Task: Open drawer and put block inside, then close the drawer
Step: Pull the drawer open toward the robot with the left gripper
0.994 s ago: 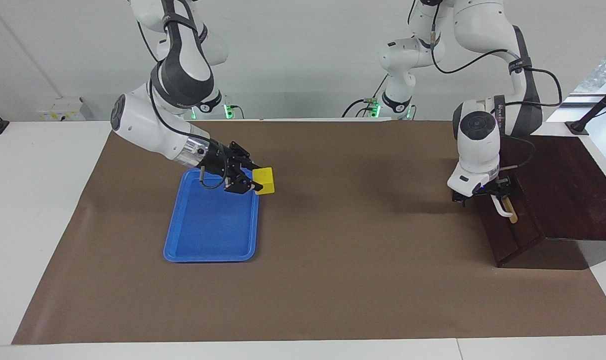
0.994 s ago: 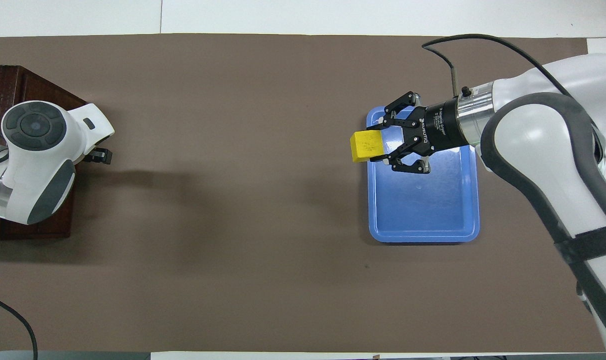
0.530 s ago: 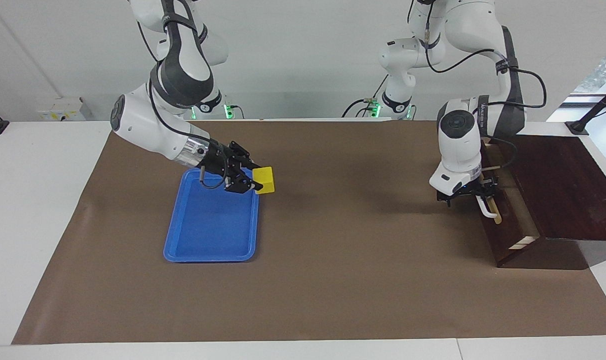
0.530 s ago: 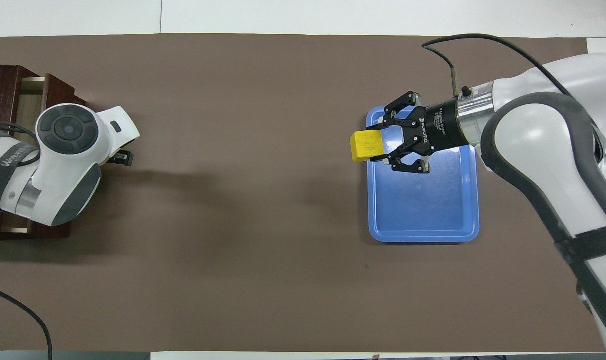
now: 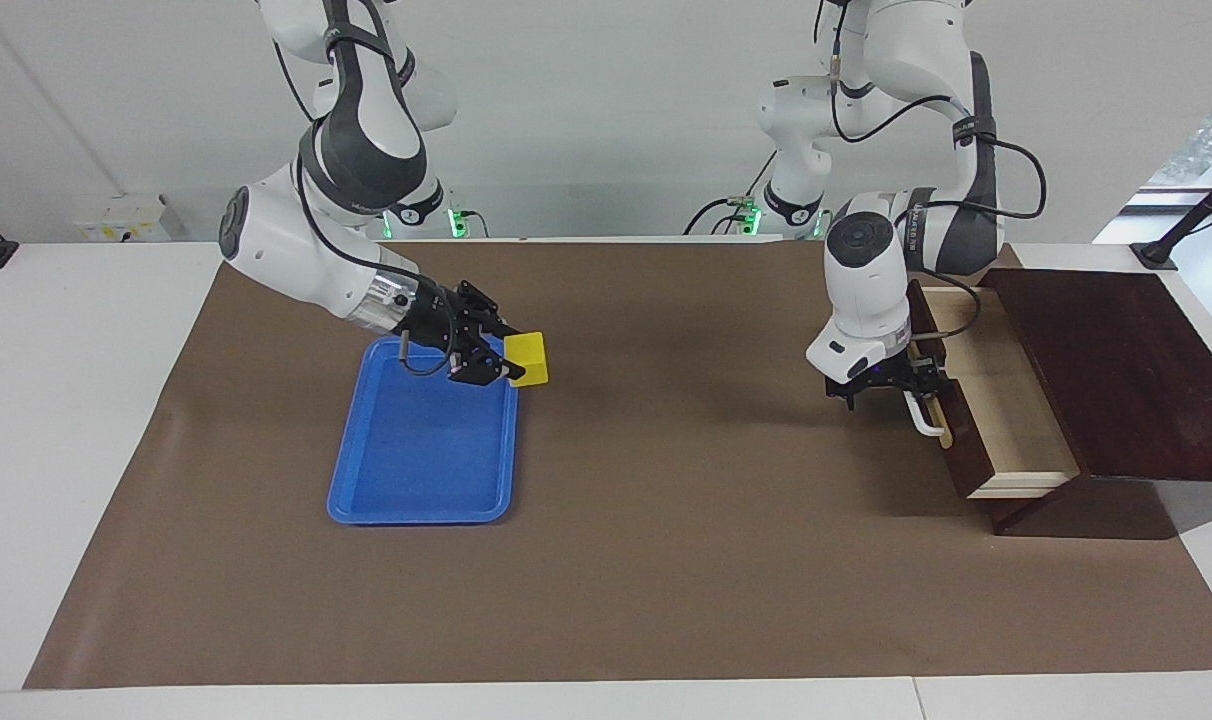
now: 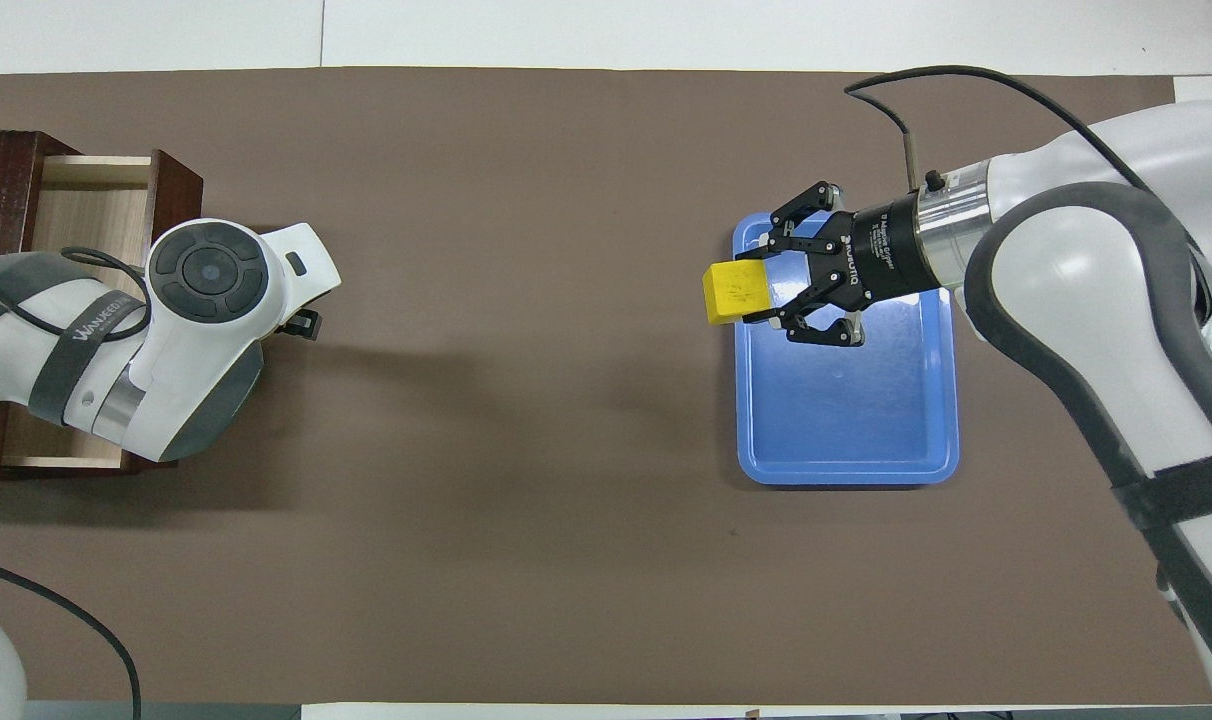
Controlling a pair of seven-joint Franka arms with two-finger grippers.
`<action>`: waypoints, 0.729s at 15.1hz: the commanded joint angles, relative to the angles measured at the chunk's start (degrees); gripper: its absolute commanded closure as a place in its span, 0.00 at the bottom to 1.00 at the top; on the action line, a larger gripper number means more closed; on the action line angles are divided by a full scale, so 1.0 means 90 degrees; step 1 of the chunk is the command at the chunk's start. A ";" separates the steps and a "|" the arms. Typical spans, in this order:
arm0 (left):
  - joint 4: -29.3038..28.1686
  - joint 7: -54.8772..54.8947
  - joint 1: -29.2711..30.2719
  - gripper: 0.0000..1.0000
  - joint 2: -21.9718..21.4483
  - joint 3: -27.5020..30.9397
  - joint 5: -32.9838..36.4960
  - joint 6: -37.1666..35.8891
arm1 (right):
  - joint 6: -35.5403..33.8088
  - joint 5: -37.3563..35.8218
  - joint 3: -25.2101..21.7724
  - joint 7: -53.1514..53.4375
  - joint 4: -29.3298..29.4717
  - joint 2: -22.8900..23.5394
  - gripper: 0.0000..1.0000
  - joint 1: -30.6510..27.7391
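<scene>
**Drawer open at my left tool, block pinched in my right**

Drawer [image 5: 1006, 420], of dark brown wood with a pale light-wood interior, stands pulled out of its dark wood box [image 5: 1106, 370] at the left arm's end of the table [image 5: 66, 400]. Its inside lies bare to both views, though my left arm covers part of it from overhead.

My left tool [image 5: 891, 385] is low at the drawer's front, right at the white bar handle [image 5: 924, 422]. Its fingers are spread. I cannot tell whether they touch the bar.

My right tool [image 5: 511, 365] is pinching the small bright yellow cube, the block [image 5: 529, 358], between its 2 fingertips. The block is up off the table, over the long rim of the flat blue plastic tray [image 5: 421, 515] that faces the drawer.

The tray lies on the brown paper sheet [image 5: 666, 560] toward the right arm's end of the table, well apart from the drawer. Overhead, the block [image 6: 734, 293] juts out past the tray's rim [image 6: 846, 475] over the brown sheet.
</scene>
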 commanded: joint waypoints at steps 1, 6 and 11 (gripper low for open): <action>-0.0123 -0.0048 -0.0305 0.00 -0.0116 0.0024 -0.0247 -0.0033 | -0.0184 -0.0147 0.0012 0.0145 0.0125 -0.0025 1.00 -0.0053; -0.0007 -0.0009 -0.0364 0.00 -0.0107 0.0024 -0.0247 -0.0169 | -0.0184 -0.0147 0.0012 0.0145 0.0125 -0.0025 1.00 -0.0053; 0.1260 0.0060 -0.0510 0.00 0.0010 0.0024 -0.1143 -0.1484 | -0.0184 -0.0147 0.0012 0.0145 0.0125 -0.0025 1.00 -0.0053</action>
